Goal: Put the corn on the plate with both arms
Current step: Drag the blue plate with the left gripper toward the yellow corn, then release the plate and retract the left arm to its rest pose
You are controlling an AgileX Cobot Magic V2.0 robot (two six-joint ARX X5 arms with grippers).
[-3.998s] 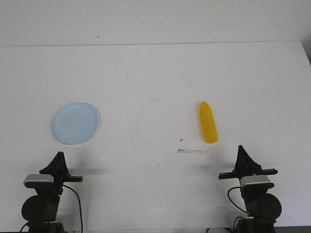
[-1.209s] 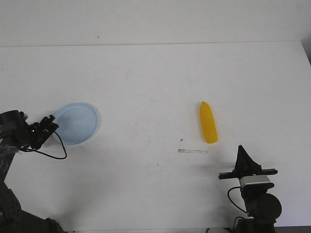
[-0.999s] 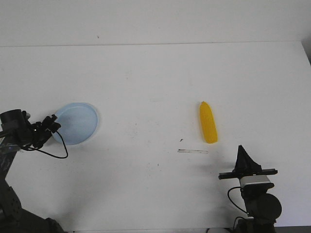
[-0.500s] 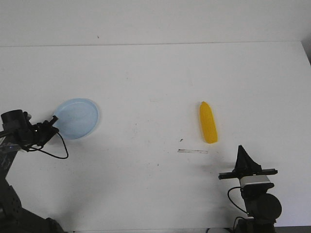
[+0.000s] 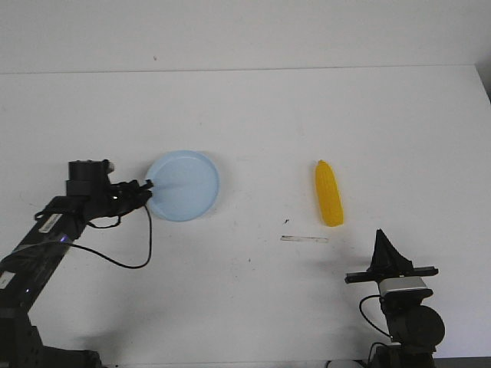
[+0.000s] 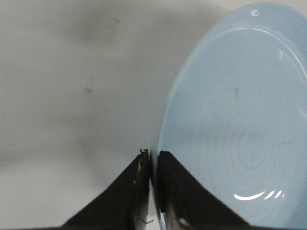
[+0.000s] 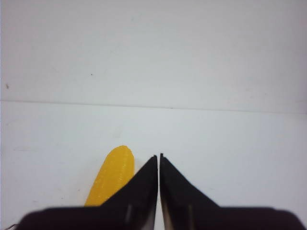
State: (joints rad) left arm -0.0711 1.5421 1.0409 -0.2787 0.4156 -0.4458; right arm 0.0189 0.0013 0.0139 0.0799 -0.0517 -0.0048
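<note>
Pale blue plate (image 5: 183, 185) left of centre on white table (image 5: 253, 115), well apart from yellow corn (image 5: 328, 193) lying to the right, pointed end away from robot. Small pale strip (image 5: 304, 239) on the tabletop just near side of corn, between it and right arm. Nothing between plate and corn. Left gripper (image 5: 146, 188) stretched low across table from the left, clamped on plate's left rim, rim pinched between fingers (image 6: 139, 179). Right gripper (image 5: 381, 247) parked at near edge, pointing level away from robot, tips together, holding nothing, corn just beyond
</note>
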